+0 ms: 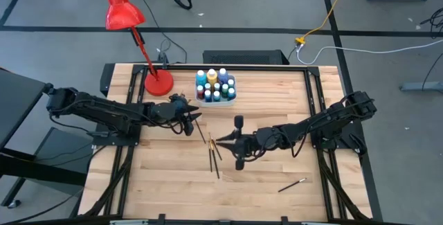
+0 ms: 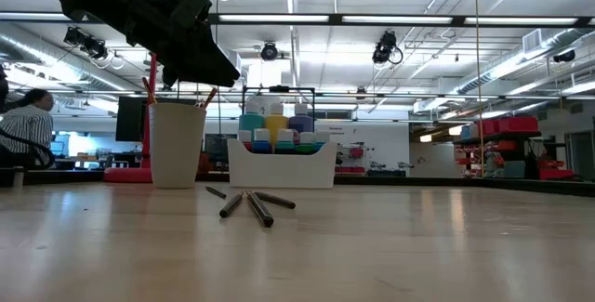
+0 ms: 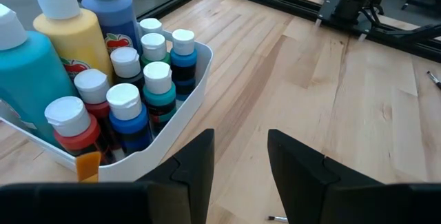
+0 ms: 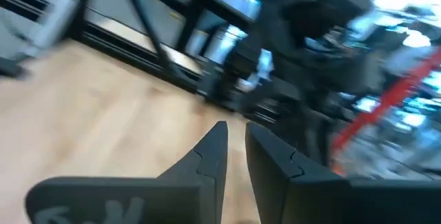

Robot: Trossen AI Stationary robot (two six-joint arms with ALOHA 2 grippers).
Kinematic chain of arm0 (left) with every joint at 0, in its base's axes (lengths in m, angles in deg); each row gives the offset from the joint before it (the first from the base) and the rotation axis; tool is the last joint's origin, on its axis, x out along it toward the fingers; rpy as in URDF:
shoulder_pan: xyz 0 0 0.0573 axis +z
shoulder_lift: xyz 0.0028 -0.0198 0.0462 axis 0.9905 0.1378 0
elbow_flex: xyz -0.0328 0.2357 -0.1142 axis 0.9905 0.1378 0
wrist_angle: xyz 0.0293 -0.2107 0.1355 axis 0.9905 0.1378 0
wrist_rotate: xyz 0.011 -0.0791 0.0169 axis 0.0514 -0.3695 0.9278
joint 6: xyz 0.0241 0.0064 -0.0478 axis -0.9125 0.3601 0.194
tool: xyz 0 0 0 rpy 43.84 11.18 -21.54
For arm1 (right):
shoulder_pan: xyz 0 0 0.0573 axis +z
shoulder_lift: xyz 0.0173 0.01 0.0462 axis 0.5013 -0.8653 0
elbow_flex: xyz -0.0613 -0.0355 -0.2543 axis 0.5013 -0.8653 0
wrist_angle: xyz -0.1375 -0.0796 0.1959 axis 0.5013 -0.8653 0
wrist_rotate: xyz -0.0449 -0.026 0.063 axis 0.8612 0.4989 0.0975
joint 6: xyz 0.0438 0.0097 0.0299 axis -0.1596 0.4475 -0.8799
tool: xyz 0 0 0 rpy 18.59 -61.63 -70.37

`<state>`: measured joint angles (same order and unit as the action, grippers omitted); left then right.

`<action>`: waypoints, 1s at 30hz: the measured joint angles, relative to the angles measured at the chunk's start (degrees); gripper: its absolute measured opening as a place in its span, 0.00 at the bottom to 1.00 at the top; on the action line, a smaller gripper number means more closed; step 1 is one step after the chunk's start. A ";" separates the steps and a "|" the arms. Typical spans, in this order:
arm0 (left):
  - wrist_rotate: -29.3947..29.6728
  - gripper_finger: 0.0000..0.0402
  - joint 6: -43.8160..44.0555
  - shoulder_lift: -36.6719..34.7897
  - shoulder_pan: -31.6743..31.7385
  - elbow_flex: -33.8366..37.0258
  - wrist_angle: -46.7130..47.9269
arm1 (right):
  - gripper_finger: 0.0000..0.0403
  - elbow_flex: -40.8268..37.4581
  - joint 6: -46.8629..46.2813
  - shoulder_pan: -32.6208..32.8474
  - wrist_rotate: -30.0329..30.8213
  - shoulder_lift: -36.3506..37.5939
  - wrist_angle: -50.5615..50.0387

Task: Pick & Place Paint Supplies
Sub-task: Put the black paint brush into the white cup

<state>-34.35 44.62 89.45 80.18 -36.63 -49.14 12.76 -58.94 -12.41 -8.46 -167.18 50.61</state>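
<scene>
Paintbrushes, thin with dark handles, are seen lying loosely crossed on the pale wood-grain table, just beside the right gripper, whose tapered jaws are parted narrowly and empty. The left gripper is held open, empty. Plastic paint bottles, white-capped, are packed in a smooth white tray. One brush lies apart.

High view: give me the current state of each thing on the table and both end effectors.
Paint bottles: upright, capped, in the white tray.
Brush cup: upright, brushes inside.
Loose brushes: lying flat mid-table.
Single brush: lying flat, apart, on the right arm's side.
Left end effector: open, empty, beside the tray.
Right end effector: fingers nearly together, nothing visible between them.
</scene>
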 joint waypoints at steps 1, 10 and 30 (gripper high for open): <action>0.00 0.36 0.00 0.00 0.00 0.01 -0.02 | 0.15 0.00 -1.16 0.00 -2.23 0.00 -0.39; 0.00 0.36 0.00 0.00 0.01 0.00 -0.01 | 0.15 0.02 -10.97 0.04 -11.75 0.00 -6.41; 0.00 0.36 0.00 0.00 0.00 0.02 -0.01 | 0.15 0.02 -54.80 0.77 -17.34 0.02 -38.64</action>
<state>-34.35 44.62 89.45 80.18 -36.61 -49.15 12.78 -113.73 -11.65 -25.81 -167.15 11.97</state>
